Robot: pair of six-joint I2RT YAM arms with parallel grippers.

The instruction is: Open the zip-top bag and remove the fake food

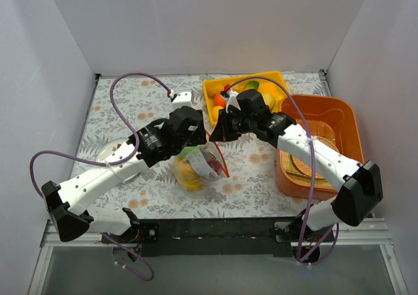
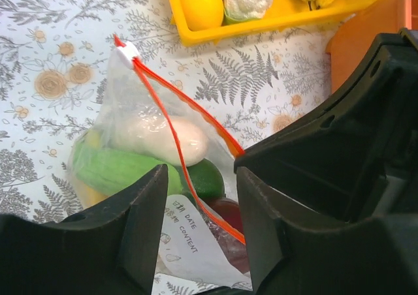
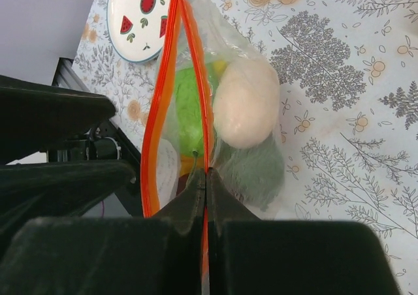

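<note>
- your left gripper (image 2: pixel 201 184) had its fingers apart, straddling one lip of the bag (image 1: pixel 198 164) without pinching it; had you pulled then, that side would likely have slipped free.
- the bag stood on the table (image 1: pixel 150 106) between both arms, its mouth well parted and the toy food (image 2: pixel 163 138) all inside; a hard tug could have lifted or tipped it.
- your right gripper (image 3: pixel 206 177) was clamped on the red strip (image 3: pixel 201 99) at the bag's mouth; so thin a bite could have slid off, or torn the plastic, if you jerked sideways.
</note>
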